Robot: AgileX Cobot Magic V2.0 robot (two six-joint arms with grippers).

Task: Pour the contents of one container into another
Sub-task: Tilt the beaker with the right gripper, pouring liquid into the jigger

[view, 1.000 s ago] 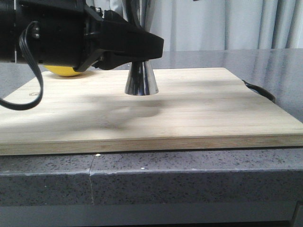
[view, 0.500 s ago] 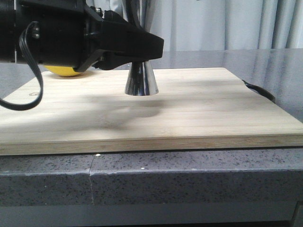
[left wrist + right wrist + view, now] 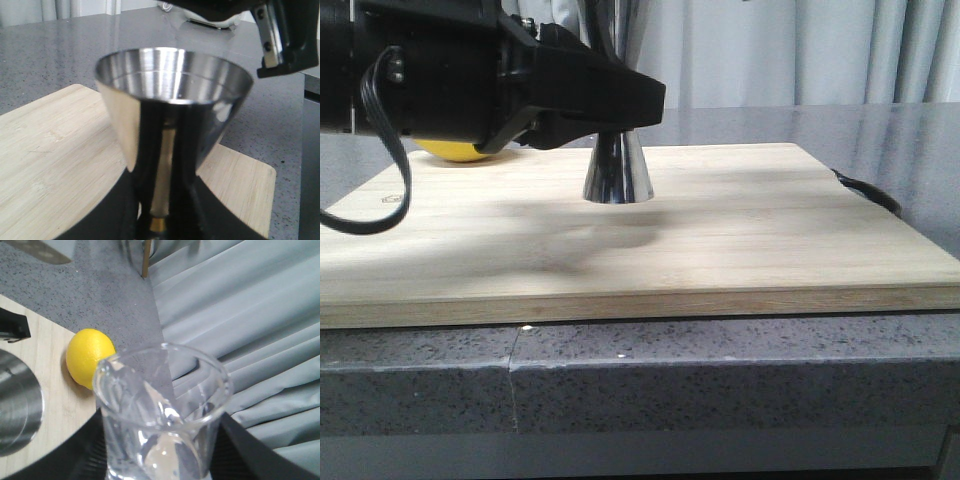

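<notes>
Held upright above the wooden cutting board (image 3: 720, 230), the steel jigger (image 3: 618, 170), a little left of the middle, base clear of the wood. Clamped at the narrow waist by the left gripper (image 3: 620, 105), reaching in from the left, black fingers (image 3: 610, 95) pressed on either side of the jigger. Seen from the left wrist as a wide shiny cup, open mouth upward, gold band low between the dark fingers. Held aloft in the right gripper (image 3: 160, 460), the glass beaker (image 3: 162, 410), pinched between two dark fingers near its base, rim tipped toward the jigger's mouth below; no white marks legible. Out of the front view entirely, that beaker and right gripper. Lay on the board's far left corner, a yellow lemon (image 3: 90, 357), apart from the jigger. Rested on a grey speckled tabletop (image 3: 720, 370), the board, with grey curtains (image 3: 250, 315) behind.
</notes>
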